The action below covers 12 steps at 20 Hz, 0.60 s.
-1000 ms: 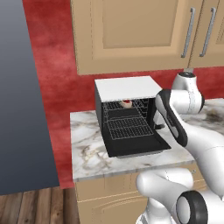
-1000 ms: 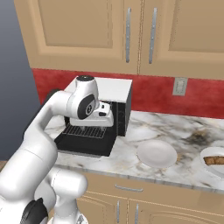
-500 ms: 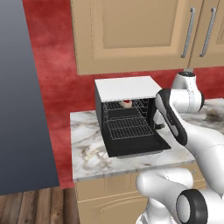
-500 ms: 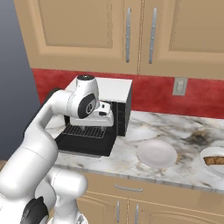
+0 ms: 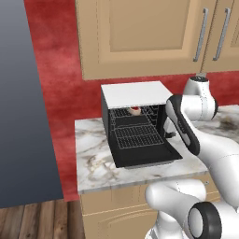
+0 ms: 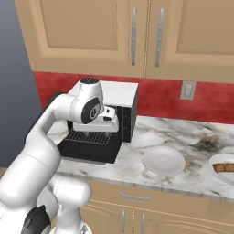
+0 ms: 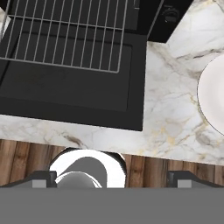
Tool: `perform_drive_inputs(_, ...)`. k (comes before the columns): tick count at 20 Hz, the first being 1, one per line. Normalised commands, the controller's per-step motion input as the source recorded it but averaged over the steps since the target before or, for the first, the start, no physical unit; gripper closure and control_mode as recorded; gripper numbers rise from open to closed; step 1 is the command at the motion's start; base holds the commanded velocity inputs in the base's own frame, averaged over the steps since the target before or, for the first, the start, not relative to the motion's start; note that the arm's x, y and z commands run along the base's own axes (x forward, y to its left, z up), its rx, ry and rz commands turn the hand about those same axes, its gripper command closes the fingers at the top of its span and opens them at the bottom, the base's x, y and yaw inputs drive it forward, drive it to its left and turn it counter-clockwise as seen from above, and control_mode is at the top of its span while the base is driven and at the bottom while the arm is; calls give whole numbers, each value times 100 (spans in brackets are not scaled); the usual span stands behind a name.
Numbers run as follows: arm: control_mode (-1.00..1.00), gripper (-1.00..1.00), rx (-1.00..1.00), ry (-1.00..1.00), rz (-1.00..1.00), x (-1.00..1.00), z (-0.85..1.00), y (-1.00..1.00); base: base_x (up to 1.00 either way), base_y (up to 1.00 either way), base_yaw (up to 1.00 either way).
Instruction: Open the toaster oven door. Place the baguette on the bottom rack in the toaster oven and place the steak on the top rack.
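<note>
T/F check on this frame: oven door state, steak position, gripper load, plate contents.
1. The toaster oven door is shut. False: it lies folded down flat on the counter.
2. The steak is inside the toaster oven, up high near the back. True.
3. The gripper carries the baguette. False: its fingers stand open with nothing between them.
4. The white plate right of the oven is bare. True.
5. A wire rack sticks out over the open door. True.
</note>
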Motion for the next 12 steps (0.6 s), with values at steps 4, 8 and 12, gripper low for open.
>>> perform_drive_inputs(4, -100, -100, 0, 0, 0, 0, 0, 0, 0, 0, 0)
perform_drive_inputs(8, 100, -100, 0, 0, 0, 0, 0, 0, 0, -2, 0)
perform_drive_inputs(12, 100, -100, 0, 0, 0, 0, 0, 0, 0, -32, -3)
